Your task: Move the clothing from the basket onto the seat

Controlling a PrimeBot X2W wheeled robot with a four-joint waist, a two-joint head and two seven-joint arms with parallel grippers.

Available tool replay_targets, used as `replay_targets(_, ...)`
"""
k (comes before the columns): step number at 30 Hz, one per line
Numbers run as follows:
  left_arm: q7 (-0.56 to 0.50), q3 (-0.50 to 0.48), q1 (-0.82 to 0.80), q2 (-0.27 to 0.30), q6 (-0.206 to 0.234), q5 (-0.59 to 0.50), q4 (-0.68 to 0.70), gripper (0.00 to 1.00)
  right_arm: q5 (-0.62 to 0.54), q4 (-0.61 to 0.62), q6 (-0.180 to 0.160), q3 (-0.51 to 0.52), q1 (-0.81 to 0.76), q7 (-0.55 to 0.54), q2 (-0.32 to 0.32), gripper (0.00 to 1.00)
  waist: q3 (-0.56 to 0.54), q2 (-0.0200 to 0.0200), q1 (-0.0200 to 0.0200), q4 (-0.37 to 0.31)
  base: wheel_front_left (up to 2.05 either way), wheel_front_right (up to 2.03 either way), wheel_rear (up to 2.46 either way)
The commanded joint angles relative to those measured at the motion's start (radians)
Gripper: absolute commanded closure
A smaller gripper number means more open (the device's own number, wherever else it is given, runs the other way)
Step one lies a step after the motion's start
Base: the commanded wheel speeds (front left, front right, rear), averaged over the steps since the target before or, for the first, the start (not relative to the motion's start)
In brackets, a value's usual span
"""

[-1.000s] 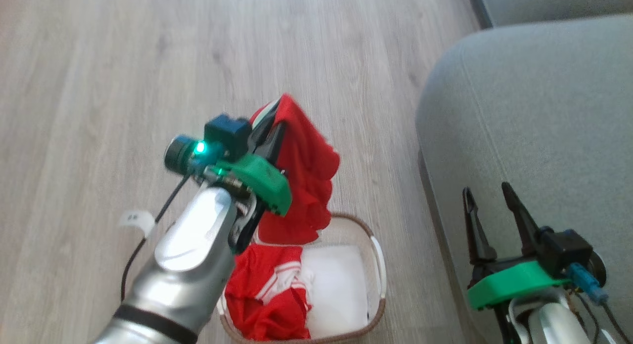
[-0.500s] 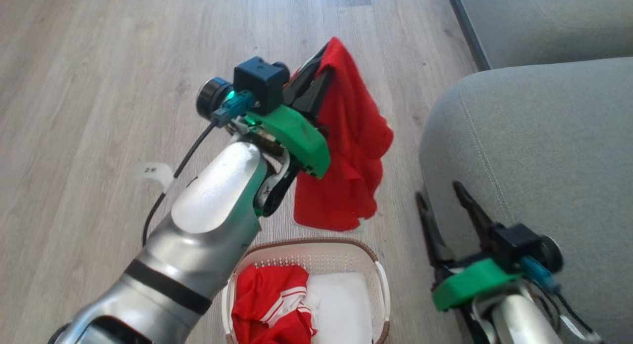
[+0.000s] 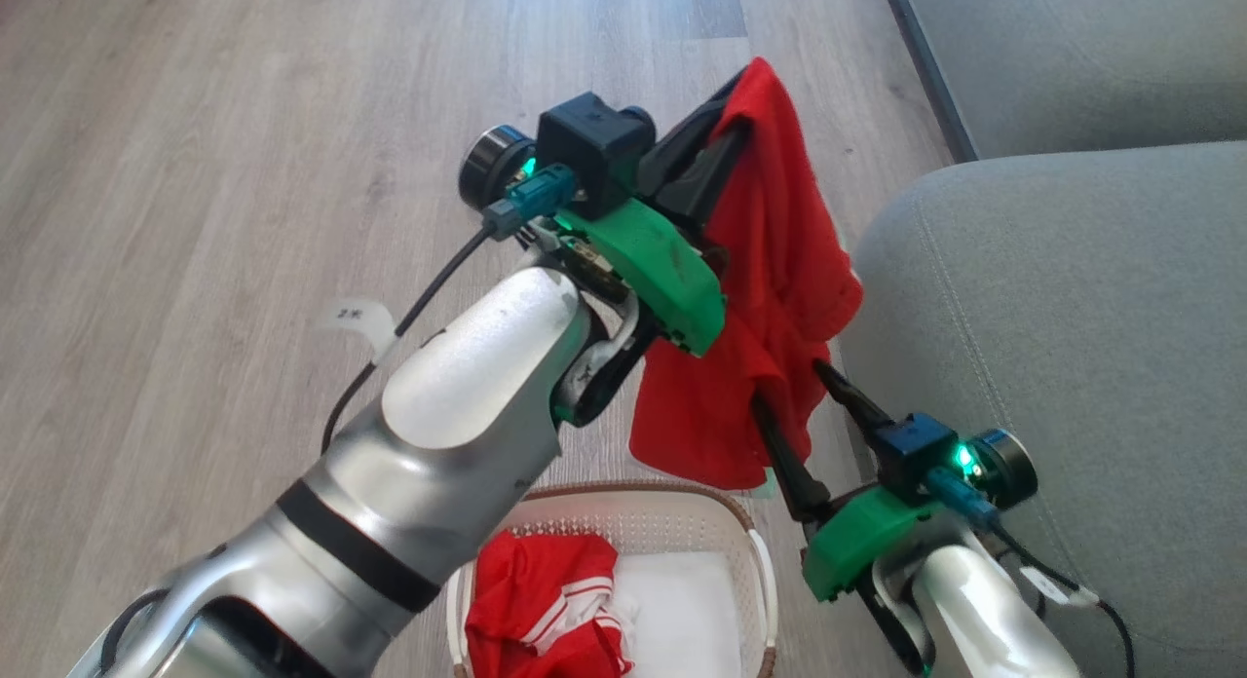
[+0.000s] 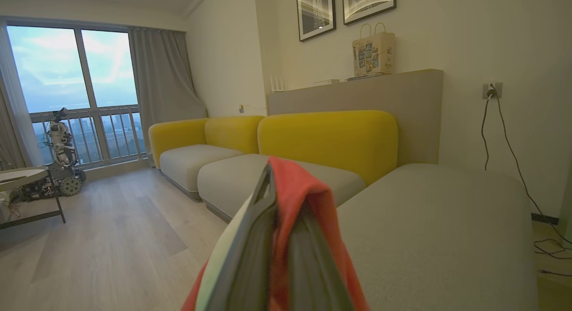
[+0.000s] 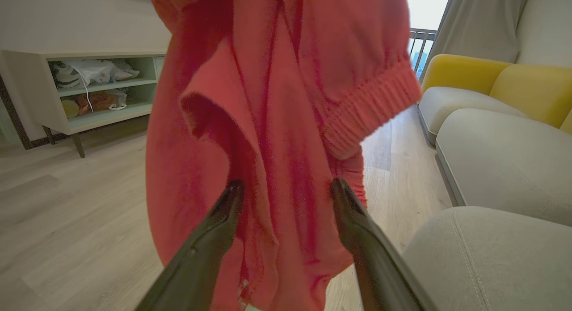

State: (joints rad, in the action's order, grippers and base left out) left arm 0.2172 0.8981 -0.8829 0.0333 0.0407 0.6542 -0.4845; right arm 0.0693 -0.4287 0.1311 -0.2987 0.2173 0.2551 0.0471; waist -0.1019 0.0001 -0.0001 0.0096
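**Operator:** Report the left hand [image 3: 733, 123].

**Technician:** Clamped on the top fold of the plain red garment [image 3: 779, 269]. A second ago its hem trailed in the basket [image 3: 682, 495]. Now it hangs clear over the floor, at 12 o'clock from the basket, with the seat [image 3: 1072, 318] at 3 o'clock.

**Operator:** And the right hand [image 3: 804, 405]?

**Technician:** It has risen from beside the seat to the garment's lower part. Its fingers are spread, tips against the cloth, and nothing is gripped.

**Operator:** Consequence for the task?

**Technician:** The first item is extracted. The right hand is probably about to take the loose end in a handover from the left and carry it toward 3 o'clock. The striped garment [image 3: 546, 610] remains in the basket, so roughly half the work is outstanding.
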Motion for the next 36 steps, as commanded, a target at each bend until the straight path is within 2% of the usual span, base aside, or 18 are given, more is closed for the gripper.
replay_targets(1,0.009,-0.025,-0.077,0.017,0.007,0.009,0.035,1.0,-0.017,0.022,0.0,-0.021,0.067,0.007,0.003,0.0,-0.002,-0.0001,0.0001,0.005,0.0,0.0,0.0)
replay_targets(9,0.017,0.034,-0.09,0.017,0.028,0.058,0.064,1.0,-0.025,-0.05,0.0,-0.063,0.144,0.007,0.003,0.0,-0.012,-0.0001,0.0001,0.031,0.0,0.0,0.0)
replay_targets(10,0.018,0.039,-0.09,0.017,0.03,0.065,0.067,1.0,-0.02,-0.06,0.0,-0.076,0.152,0.007,0.003,0.05,-0.013,-0.0001,0.0001,0.034,0.0,0.0,0.0)
replay_targets(11,0.019,0.044,-0.089,0.017,0.031,0.07,0.068,1.0,-0.017,-0.069,0.0,-0.086,0.16,0.007,0.003,0.5,-0.014,-0.0001,0.0001,0.038,0.0,0.0,0.0)
replay_targets(12,0.02,0.048,-0.088,0.017,0.033,0.075,0.067,1.0,-0.014,-0.076,0.0,-0.091,0.167,0.007,0.003,0.87,-0.015,-0.0001,0.0001,0.042,0.0,0.0,0.0)
replay_targets(13,0.021,0.051,-0.086,0.017,0.036,0.078,0.063,1.0,-0.011,-0.082,0.0,-0.094,0.173,0.007,0.003,1.0,-0.015,-0.0001,0.0001,0.045,0.0,0.0,0.0)
replay_targets(23,0.035,0.035,-0.02,0.034,0.047,0.096,-0.024,1.0,-0.005,-0.049,0.0,-0.057,0.161,0.007,0.003,1.0,-0.012,-0.0001,0.0001,0.044,0.0,0.0,0.0)
replay_targets(24,0.037,0.029,-0.01,0.037,0.048,0.097,-0.03,0.94,-0.005,-0.042,0.0,-0.051,0.157,0.007,0.003,1.0,-0.011,-0.0001,0.0001,0.041,0.0,0.0,0.0)
replay_targets(25,0.039,0.022,0.002,0.039,0.048,0.099,-0.036,0.6,-0.007,-0.034,0.0,-0.045,0.153,0.007,0.003,1.0,-0.01,-0.0001,0.0001,0.036,0.0,0.0,0.0)
replay_targets(27,0.041,0.011,0.026,0.047,0.048,0.097,-0.045,0.0,-0.011,-0.013,0.0,-0.025,0.148,0.007,0.003,1.0,-0.007,-0.0001,0.0001,0.027,0.0,0.0,0.0)
replay_targets(36,0.044,-0.044,0.135,0.074,0.039,0.06,-0.039,0.0,-0.065,0.078,0.0,0.104,0.134,0.007,0.009,1.0,0.01,-0.0001,0.0001,-0.028,0.0,0.0,0.0)
